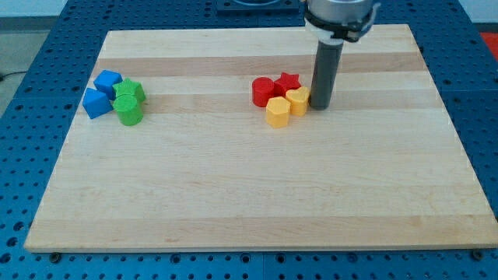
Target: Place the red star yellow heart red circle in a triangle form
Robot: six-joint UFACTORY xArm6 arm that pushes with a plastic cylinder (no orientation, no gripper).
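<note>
The red circle (263,92), the red star (289,82) and the yellow heart (298,100) sit close together just right of the board's middle, toward the view's top. A yellow hexagon (277,112) touches the heart on its lower left. The rod comes down from the view's top. My tip (322,106) rests on the board right against the yellow heart's right side, just right of and below the red star.
At the view's left are two blue blocks (107,81) (96,103) and two green blocks (130,92) (128,110) in a tight cluster. The wooden board (249,194) lies on a blue perforated table.
</note>
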